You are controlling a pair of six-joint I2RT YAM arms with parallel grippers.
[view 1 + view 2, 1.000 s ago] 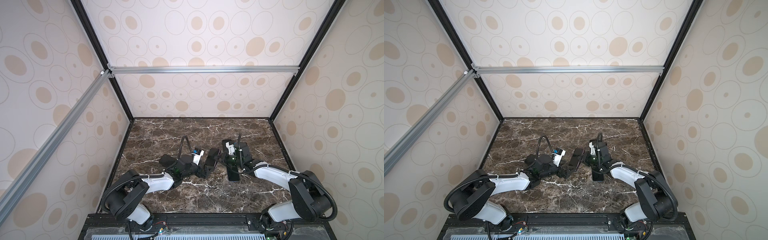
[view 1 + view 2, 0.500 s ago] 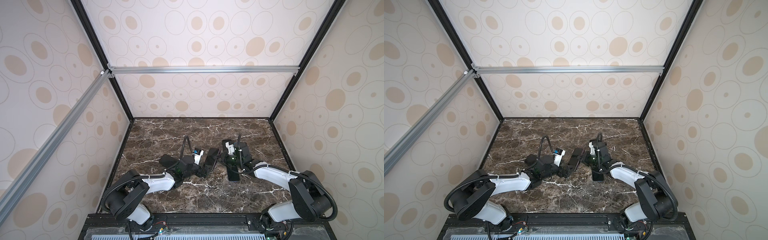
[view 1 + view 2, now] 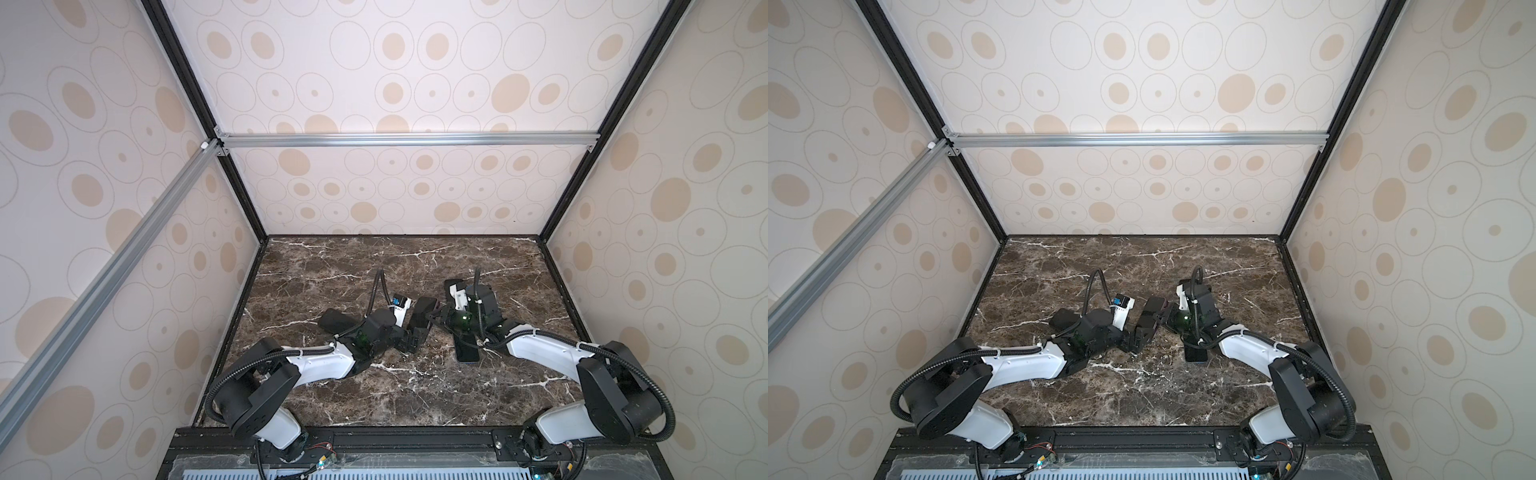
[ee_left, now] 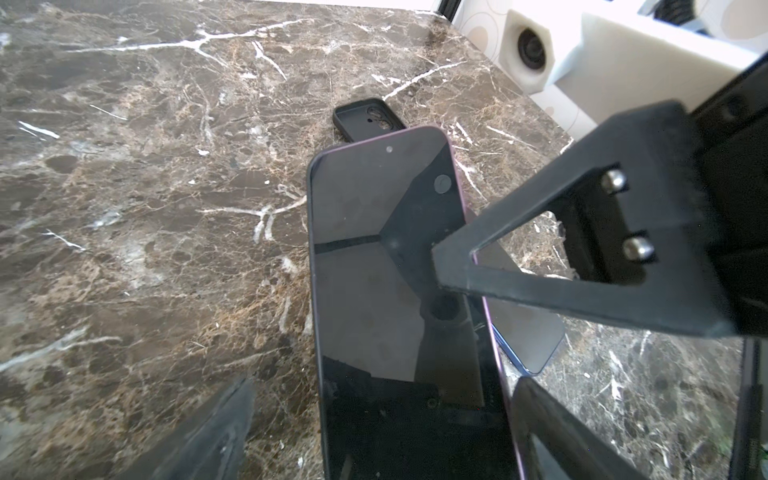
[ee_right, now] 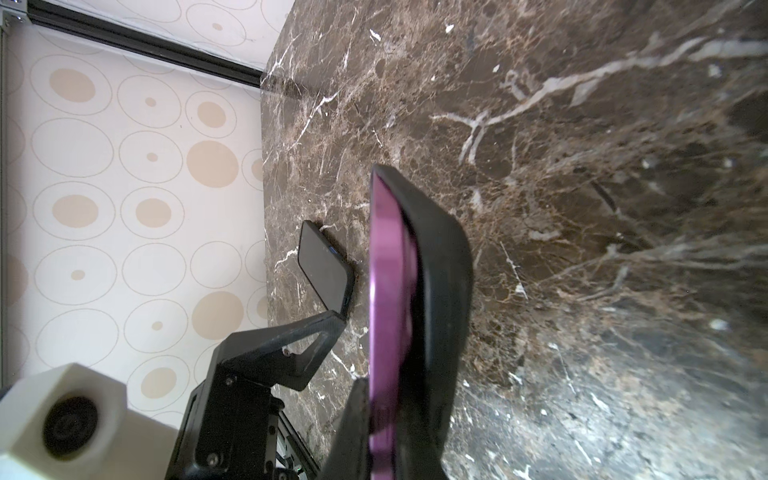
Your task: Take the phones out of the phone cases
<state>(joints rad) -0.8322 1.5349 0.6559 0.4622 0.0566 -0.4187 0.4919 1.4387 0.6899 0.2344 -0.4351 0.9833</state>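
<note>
Right wrist view: my right gripper (image 5: 384, 399) clamps the purple phone (image 5: 386, 270), black case (image 5: 440, 270) partly off; my left gripper (image 4: 382, 386) straddles it, wide.

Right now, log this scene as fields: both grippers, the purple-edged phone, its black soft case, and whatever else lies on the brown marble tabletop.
left gripper: open, a finger either side of the purple-edged phone, marble showing between
right gripper: shut on purple-edged phone and black soft case together
purple-edged phone: held off the brown marble tabletop, screen dark
black soft case: against the phone's back, purple side edge bared
loose on tabletop: empty black case; blue-edged phone, flat; dark phone-shaped slab, flat
task: phone not yet out
</note>
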